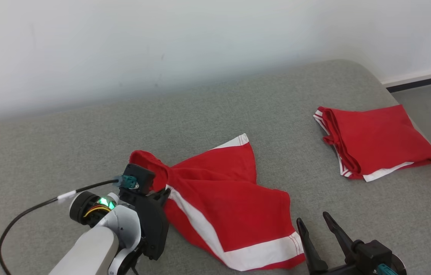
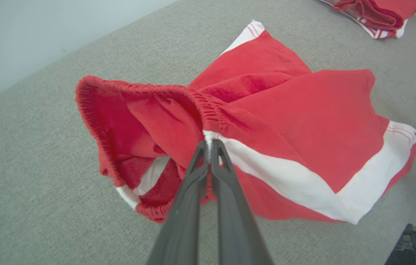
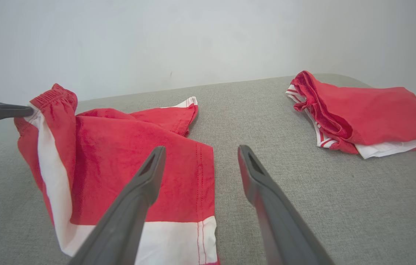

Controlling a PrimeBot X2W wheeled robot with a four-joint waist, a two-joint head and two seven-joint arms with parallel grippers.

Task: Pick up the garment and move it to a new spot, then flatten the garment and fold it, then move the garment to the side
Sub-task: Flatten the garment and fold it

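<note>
Red cloth with white side bands: the garment [image 1: 230,198], a pair of shorts to judge by its elastic waistband [image 2: 149,88], lies crumpled on the grey cushion [image 1: 66,152], near the front edge and between our two arms. We judge it light, limp and in no way fragile. It will sag and trail from any single hold, and the weave looks grippy rather than slick. The gathered waistband is the thickest, firmest part, so it is the sensible place to take hold. One pinch there should carry the whole thing. For spreading it flat we would want a second hold, on the far side of the waistband or on a leg hem.

Our left gripper [image 2: 209,145] has its fingers pressed together on the waistband where a white band meets it, pinching a small fold of cloth. The waistband stands raised off the cushion there, while the legs rest on the surface. The left forearm [image 1: 89,248] reaches in low from the lower left of the head view, fingers pointing up and to the right in that view. Our right gripper [image 1: 312,218] hangs just beside the hem of the nearer leg, fingers spread wide, holding nothing. Well apart, toward the right end of the cushion, a second red garment [image 1: 375,141] lies folded.
</note>
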